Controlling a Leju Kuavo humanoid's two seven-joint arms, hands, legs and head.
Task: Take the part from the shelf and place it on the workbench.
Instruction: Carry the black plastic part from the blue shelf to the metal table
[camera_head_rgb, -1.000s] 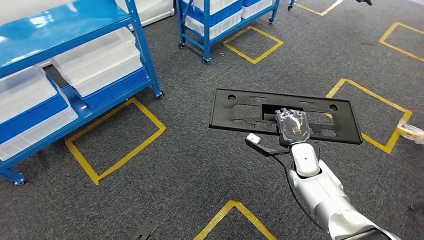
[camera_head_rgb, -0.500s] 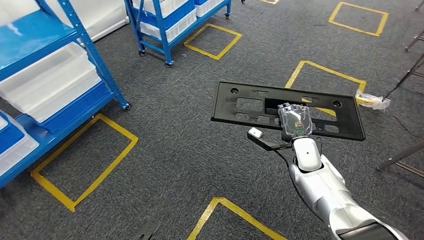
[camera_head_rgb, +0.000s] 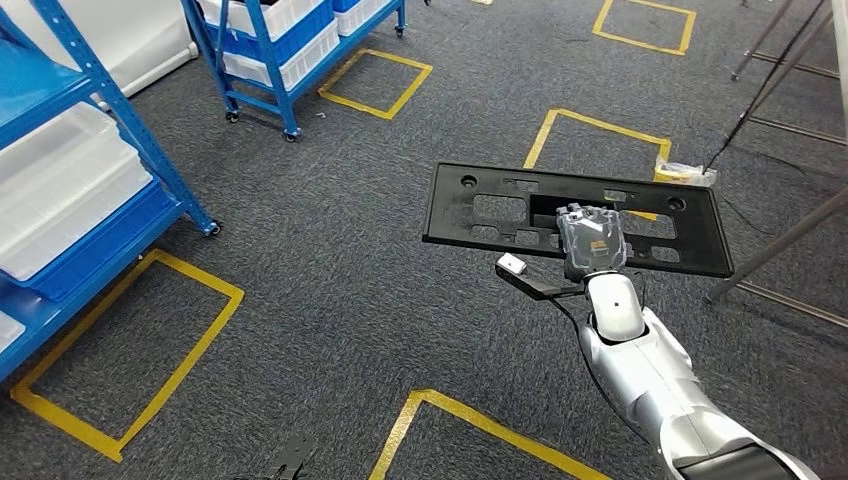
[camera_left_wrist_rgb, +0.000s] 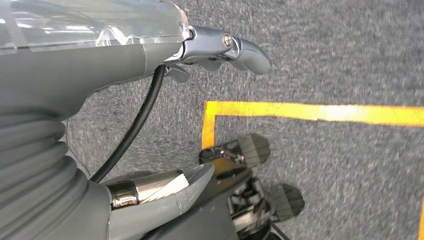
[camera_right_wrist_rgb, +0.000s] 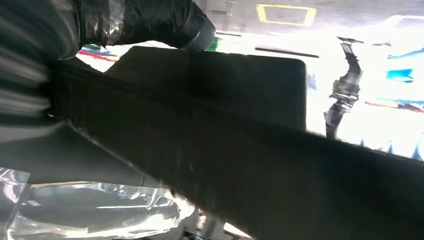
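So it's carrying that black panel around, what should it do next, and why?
Probably keep turning away from the blue shelf while holding the black panel level. The right hand grips the panel over open carpet, and the legs of a workbench to set it on are in sight at the right. The left hand hangs by the floor, holding nothing.

- Head cam: high on the body, looks fwd and down over dark grey carpet floor (camera_head_rgb: 330, 300) w/ yellow tape squares (camera_head_rgb: 120, 360); blue metal shelf racks (camera_head_rgb: 150, 150) at far left. Wide, distant view.
- Left wrist cam: v. close behind the left hand (camera_left_wrist_rgb: 100, 60), faces down at same carpet and yellow tape; shares floor w/ head cam.
- Right wrist cam: v. close, under the long flat black plastic panel (camera_right_wrist_rgb: 225, 165); shares that panel (camera_head_rgb: 480, 210) w/ head cam.
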